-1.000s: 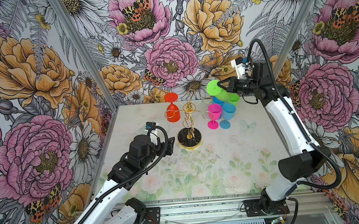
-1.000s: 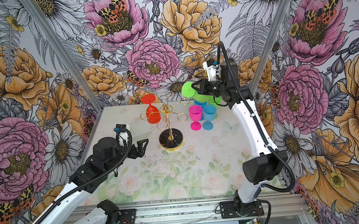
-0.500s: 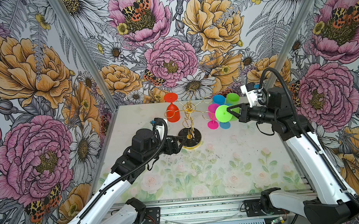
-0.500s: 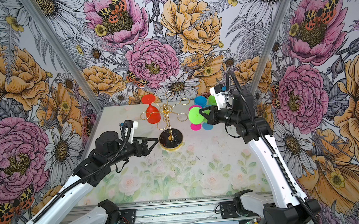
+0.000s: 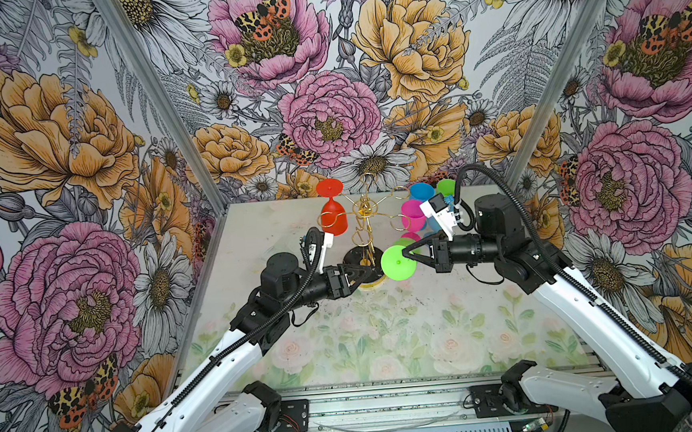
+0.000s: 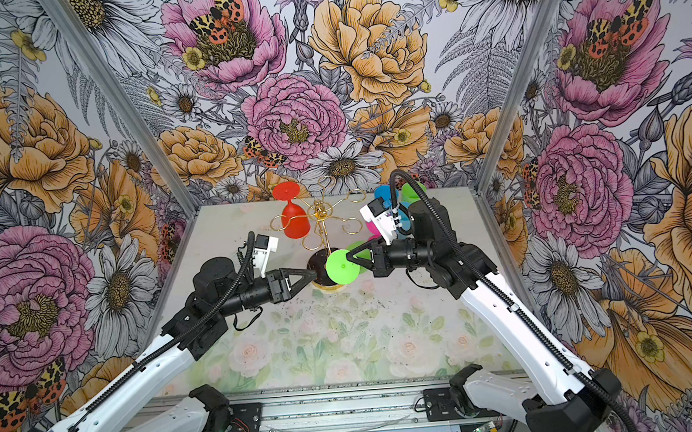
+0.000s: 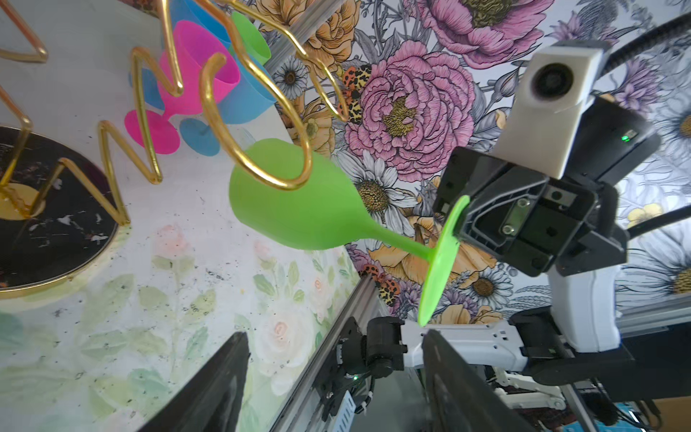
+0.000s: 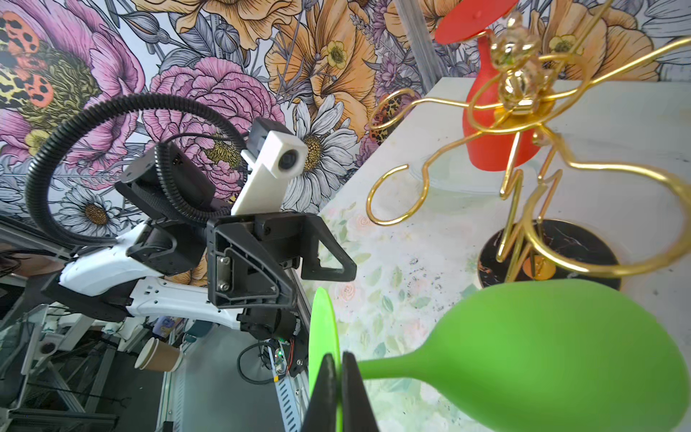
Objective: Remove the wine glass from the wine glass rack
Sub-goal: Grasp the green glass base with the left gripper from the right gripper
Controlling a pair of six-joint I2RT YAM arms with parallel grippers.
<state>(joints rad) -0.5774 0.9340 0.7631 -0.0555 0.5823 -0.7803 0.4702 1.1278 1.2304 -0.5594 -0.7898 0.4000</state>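
A green wine glass [image 5: 398, 263] [image 6: 342, 266] lies sideways in the air just in front of the wine glass rack's black base [image 5: 355, 259]. My right gripper [image 5: 407, 255] [image 8: 338, 396] is shut on the rim of its round foot [image 8: 323, 336], and the bowl [image 8: 542, 355] points away from my left arm. The gold wire wine glass rack [image 5: 364, 220] [image 6: 319, 223] still carries a red glass [image 5: 333, 218] upside down. A hook [image 7: 258, 149] crosses the green bowl [image 7: 299, 209] in the left wrist view. My left gripper [image 5: 356, 272] [image 7: 332, 381] is open and empty, facing the foot.
Pink [image 5: 413, 214], blue [image 5: 421, 191] and green [image 5: 445, 187] glasses stand upright on the table behind my right wrist. The flowered walls close the back and sides. A paper cup [image 8: 159, 355] sits outside the frame.
My right arm has carried the green glass from high at the back right down to the rack's base. My left gripper has advanced toward it, its jaws a little narrower.
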